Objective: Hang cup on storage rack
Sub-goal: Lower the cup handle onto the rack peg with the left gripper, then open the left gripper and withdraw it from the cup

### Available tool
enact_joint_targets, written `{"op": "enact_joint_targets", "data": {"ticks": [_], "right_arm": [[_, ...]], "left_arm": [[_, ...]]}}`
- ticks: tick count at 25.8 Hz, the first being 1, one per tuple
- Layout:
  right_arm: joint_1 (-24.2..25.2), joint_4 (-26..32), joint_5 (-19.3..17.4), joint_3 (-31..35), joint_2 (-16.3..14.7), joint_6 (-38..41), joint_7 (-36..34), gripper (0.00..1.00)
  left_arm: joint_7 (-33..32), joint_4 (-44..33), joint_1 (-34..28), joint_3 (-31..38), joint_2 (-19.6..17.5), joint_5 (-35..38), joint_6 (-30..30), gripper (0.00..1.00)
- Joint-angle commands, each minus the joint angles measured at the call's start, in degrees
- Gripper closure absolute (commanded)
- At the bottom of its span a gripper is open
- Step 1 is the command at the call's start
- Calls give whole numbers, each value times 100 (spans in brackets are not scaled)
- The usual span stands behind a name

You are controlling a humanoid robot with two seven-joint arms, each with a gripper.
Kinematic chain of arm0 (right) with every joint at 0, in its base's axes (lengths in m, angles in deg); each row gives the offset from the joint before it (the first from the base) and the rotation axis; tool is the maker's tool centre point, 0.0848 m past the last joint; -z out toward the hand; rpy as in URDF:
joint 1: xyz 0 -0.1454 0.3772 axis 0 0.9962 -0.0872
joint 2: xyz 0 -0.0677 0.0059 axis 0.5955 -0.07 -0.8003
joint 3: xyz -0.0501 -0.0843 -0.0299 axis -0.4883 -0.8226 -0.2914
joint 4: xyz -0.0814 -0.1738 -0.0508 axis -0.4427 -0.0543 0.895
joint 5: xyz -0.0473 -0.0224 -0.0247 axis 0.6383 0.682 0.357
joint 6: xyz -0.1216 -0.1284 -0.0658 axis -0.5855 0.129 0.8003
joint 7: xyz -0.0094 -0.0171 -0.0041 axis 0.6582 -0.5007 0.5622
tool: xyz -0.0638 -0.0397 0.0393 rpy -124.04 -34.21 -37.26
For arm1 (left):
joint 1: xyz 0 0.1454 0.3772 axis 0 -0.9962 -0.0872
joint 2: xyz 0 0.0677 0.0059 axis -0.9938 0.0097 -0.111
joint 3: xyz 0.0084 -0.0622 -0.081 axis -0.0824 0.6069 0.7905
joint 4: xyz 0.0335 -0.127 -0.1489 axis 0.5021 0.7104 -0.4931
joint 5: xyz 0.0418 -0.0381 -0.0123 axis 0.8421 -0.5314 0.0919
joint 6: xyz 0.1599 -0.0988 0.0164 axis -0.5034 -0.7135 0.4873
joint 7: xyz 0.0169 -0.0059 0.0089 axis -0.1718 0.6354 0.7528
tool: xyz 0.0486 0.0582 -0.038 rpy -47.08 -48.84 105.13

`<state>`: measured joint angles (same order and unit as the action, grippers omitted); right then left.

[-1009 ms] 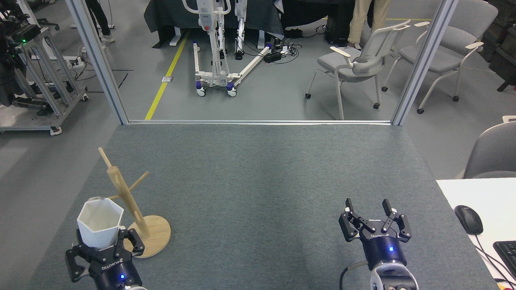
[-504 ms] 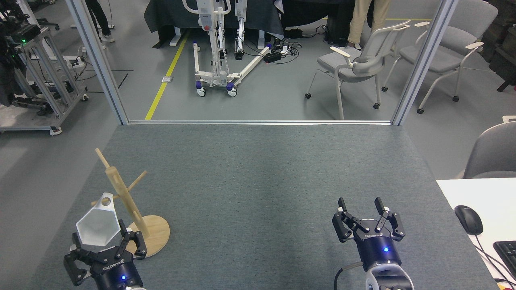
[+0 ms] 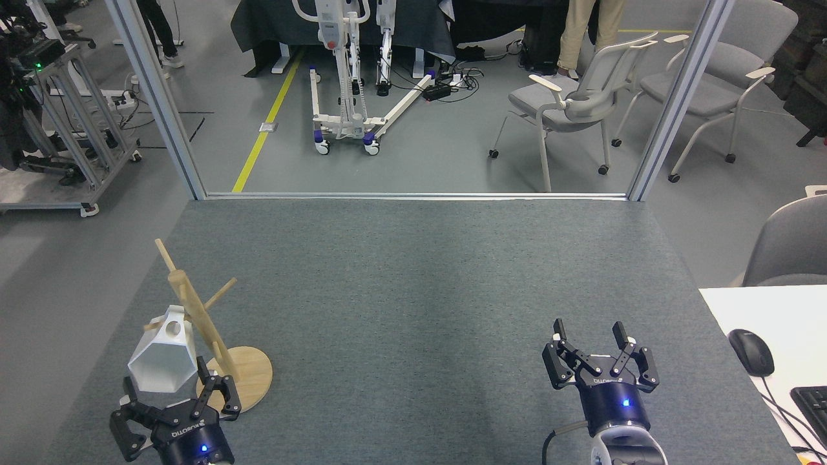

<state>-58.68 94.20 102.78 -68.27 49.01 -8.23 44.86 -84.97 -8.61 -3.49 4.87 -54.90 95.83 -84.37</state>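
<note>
Nearest, our left tool sat low with fingers spread, just below the white faceted cup, which hung tilted by its handle on a peg of the wooden storage rack. Our right tool hovered with fingers apart above the grey felt desk.

Cup left of storage rack

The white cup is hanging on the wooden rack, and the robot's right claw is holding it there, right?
Not quite. It is the left gripper that is next to the cup, not the right one. The head view shows the right gripper open and empty, far across the table. The rest fits: the cup hangs tipped by its handle on a peg of the wooden rack.
</note>
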Motion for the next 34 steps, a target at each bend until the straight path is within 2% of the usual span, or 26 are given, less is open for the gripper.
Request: {"op": "enact_joint_targets", "data": {"ticks": [1,11,17,23,27,31,34], "right_arm": [[-5,-7,-3,13,-13,0,-2,1],[4,-7,-3,4,-40,9,24,0],[171,116,-3,4,-13,18,24,0],[180,125,-3,4,-66,44,24,1],[180,116,-3,4,-66,53,24,1],[180,125,-3,4,-57,53,24,1],[171,151,-3,4,-31,62,24,0]], "left_arm": [[-10,160,0,-64,78,-6,-3,0],[-18,415,-36,-293,219,-15,-3,0],[-1,318,-123,-1216,281,3,-3,0],[342,-350,-36,-1339,623,3,2015,0],[395,-534,263,-1137,940,3,3720,0],[377,-605,545,-618,1265,-24,4854,0],[386,-578,747,-442,1362,-50,5232,0]]}}
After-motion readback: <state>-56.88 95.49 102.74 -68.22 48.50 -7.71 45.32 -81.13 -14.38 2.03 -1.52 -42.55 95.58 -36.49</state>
